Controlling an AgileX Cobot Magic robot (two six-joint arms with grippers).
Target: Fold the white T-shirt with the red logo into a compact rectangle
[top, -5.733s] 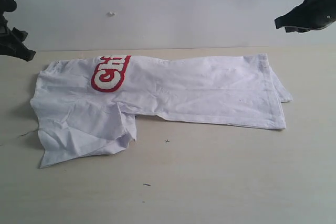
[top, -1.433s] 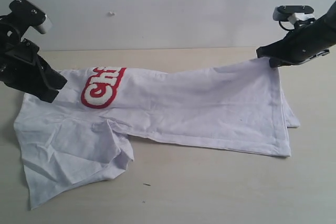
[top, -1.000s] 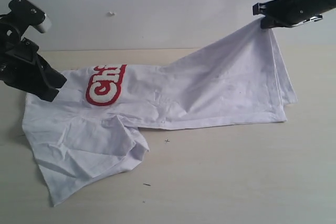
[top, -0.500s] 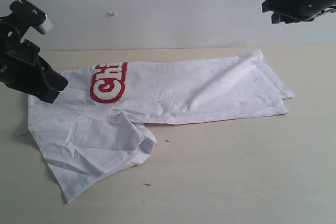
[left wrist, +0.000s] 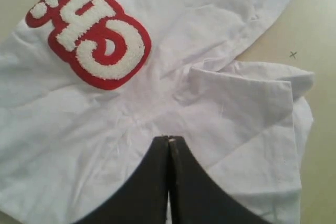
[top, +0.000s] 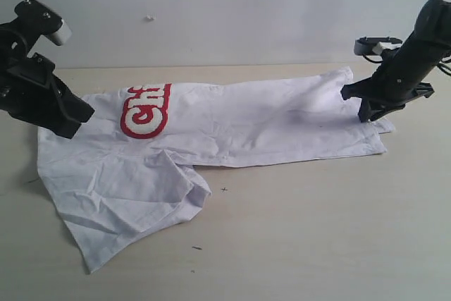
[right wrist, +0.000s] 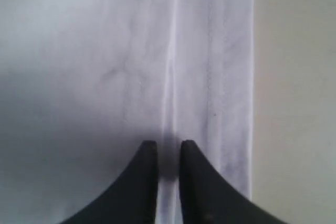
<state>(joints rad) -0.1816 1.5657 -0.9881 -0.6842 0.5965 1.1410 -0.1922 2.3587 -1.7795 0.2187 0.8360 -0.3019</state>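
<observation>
shirt (top: 239, 121): logo (top: 146, 109) at 10 o'clock | left gripper (left wrist: 168, 140): 9 o'clock edge, fingers pressed together | right gripper (right wrist: 168, 146): 3 o'clock hem, narrowly spread

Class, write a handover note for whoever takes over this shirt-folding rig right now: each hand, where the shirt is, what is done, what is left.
Left hand: shut, tips over the shirt near the logo. Whether cloth is pinched cannot be told.
Right hand: fingers a narrow gap apart, down at the hem of the opposite end.
Shirt: a long strip across the table, with only "Chi" of the logo showing.
Done: one lengthwise fold, it seems.
Left: tuck in the rumpled flap sticking out near the logo, then probably fold crosswise into a rectangle.
</observation>
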